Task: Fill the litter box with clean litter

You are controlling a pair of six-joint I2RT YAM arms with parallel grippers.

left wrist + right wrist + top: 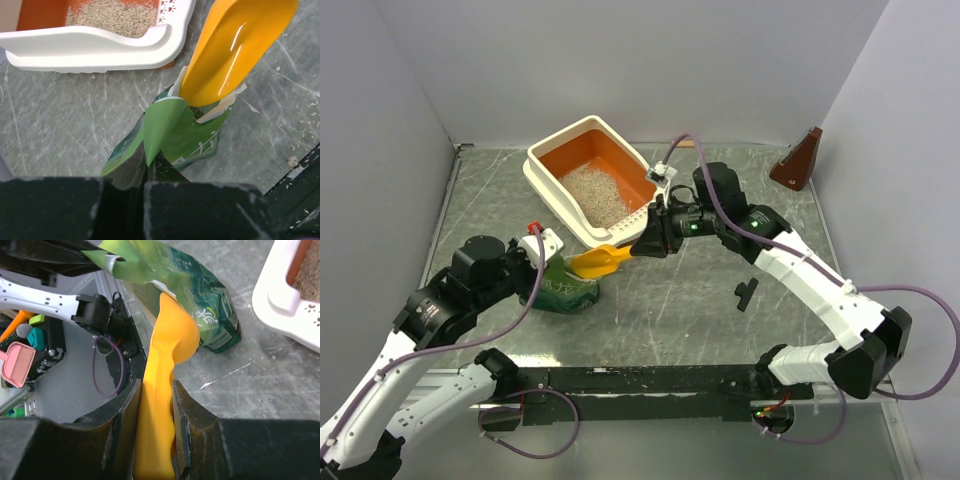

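Note:
The litter box (546, 184) sits at the back middle of the table, cream rim, orange walls, with a heap of clean litter (596, 193) inside; it also shows in the left wrist view (100, 47) and the right wrist view (277, 297). My left gripper (544, 262) is shut on the top edge of the green bag (170, 130), which stands in front of the box. My right gripper (648, 243) is shut on the handle of the yellow-orange scoop (162, 385), whose bowl (235, 50) is at the bag's mouth.
A small black part (747, 294) lies on the table to the right. A brown wedge-shaped object (798, 160) stands at the back right by the wall. Grey walls close in the left, back and right sides. Loose grains lie scattered near the front edge.

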